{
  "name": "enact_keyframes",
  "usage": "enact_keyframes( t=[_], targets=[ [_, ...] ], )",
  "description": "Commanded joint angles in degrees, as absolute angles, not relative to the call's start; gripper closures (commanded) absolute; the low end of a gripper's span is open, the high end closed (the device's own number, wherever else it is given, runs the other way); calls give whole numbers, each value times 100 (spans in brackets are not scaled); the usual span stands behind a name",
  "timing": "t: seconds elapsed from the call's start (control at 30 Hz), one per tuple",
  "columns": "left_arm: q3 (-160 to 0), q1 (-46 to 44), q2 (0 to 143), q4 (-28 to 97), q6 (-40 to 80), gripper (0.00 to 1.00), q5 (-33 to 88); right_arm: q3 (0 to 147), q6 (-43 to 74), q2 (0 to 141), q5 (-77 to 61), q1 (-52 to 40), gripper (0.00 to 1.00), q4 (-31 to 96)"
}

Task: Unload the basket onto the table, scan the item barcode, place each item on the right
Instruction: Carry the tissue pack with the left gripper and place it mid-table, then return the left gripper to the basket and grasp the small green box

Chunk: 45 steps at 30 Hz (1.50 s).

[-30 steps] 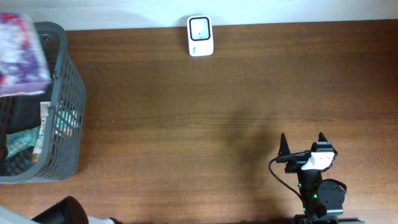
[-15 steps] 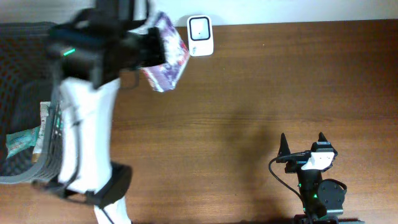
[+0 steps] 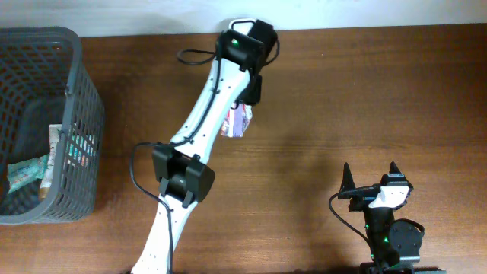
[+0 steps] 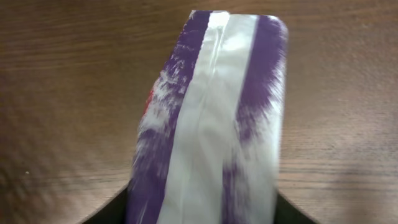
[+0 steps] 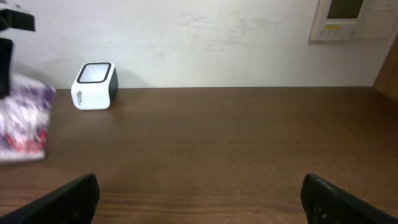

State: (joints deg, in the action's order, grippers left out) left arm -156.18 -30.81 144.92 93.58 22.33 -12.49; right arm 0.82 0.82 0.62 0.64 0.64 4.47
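Observation:
The item is a purple and white packet (image 3: 237,122) with a red patch, hanging just below my left gripper (image 3: 249,87) in front of the white scanner (image 5: 95,86). In the left wrist view the packet (image 4: 211,112) fills the gap between the two dark fingers of the left gripper (image 4: 202,211). It is streaked with motion while the wood grain stays sharp, so the jaws look loose on it. From above, the left arm hides nearly all of the scanner (image 3: 242,20). My right gripper (image 3: 369,176) rests open and empty at the front right.
A grey mesh basket (image 3: 76,114) stands at the left edge with several packets inside. The right wrist view shows the right gripper (image 5: 199,199) facing the back wall, with a wall panel (image 5: 351,18) at the top right.
The left arm has swung from the basket across to the scanner with the packet. The packet now hangs lower, under the gripper. The right arm has not moved.

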Motion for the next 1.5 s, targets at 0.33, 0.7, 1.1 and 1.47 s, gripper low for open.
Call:
enact_keyframes(
  t=[0.33,0.7,1.1,1.47],
  targets=[
    [-15646,-3647,14582,9109,2220,36,607,32,45,21,113,38,1,464],
    [-16357,-3122,13456,9244,2220,4,1031,32,45,21,113,40,1,464],
    [-16357,-143,11421,9666,1833,1,-32,32,45,21,113,38,1,464],
    [-14178,3688,11281,9196,1833,11,-58,32,45,21,113,40,1,464]
  ],
)
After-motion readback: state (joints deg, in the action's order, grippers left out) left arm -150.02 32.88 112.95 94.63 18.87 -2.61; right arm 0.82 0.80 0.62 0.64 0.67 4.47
